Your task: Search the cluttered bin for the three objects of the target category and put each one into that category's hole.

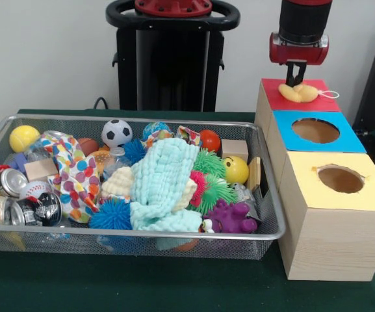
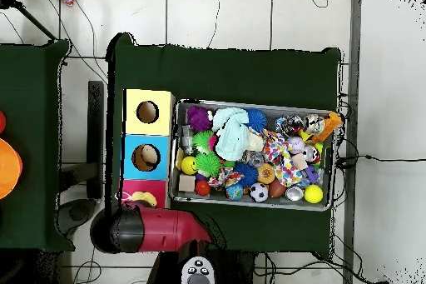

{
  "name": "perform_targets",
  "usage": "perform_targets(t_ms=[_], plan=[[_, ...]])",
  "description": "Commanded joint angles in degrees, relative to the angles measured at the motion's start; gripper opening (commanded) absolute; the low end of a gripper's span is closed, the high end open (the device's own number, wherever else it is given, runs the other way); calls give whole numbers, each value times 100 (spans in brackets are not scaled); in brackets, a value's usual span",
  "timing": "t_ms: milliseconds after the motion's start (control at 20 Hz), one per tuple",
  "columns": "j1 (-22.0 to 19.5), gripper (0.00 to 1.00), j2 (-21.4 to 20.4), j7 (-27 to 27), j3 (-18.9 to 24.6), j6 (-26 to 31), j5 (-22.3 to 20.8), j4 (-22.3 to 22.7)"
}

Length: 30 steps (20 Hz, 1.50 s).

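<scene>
The wire mesh bin sits left of three wooden boxes and is full of clutter; it also shows in the overhead view. The red-surround hole's box is the farthest one. A pale yellow plush with a white loop lies on the red top, covering the hole. My gripper hangs straight above it, shut on its top. In the overhead view the plush shows on the red box beside my arm. No tan teddy bear is in view.
The blue-surround box and yellow-surround box stand nearer the camera, in line with the red one. The bin holds a mint cloth, a cream cloth, spiky balls, a soccer ball and cans. The pedestal stands behind.
</scene>
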Motion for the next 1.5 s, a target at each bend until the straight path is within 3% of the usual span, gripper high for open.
perform_targets(t_ms=[50,950,1500], plan=[[-66,0,-138,601,224,809,-11,-601],[-94,0,-192,602,269,819,-10,-563],[3,0,-269,621,169,1328,-81,-843]])
